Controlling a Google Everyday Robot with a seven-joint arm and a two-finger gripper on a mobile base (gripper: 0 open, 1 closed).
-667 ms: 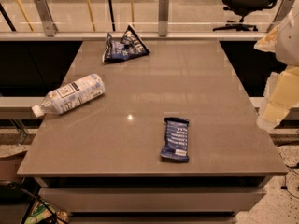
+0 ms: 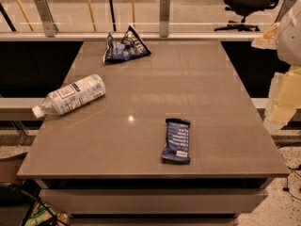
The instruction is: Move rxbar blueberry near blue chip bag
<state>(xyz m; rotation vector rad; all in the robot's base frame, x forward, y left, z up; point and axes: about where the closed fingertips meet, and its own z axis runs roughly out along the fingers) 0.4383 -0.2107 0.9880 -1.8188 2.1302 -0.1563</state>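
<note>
The rxbar blueberry (image 2: 177, 140), a small flat dark-blue bar with white text, lies on the grey table (image 2: 188, 88) near its front edge, right of centre. The blue chip bag (image 2: 124, 47), wrinkly and dark blue with white lettering, lies at the far left of the table's back edge. My gripper (image 2: 283, 100) shows as a cream-coloured part of the white arm at the right edge of the view. It is off the table's right side, apart from the bar and holding nothing that I can see.
A clear plastic water bottle (image 2: 69, 96) with a white label lies on its side at the table's left edge. A glass railing with metal posts (image 2: 164, 16) runs behind the table. A black office chair (image 2: 247, 4) stands beyond it at the back right.
</note>
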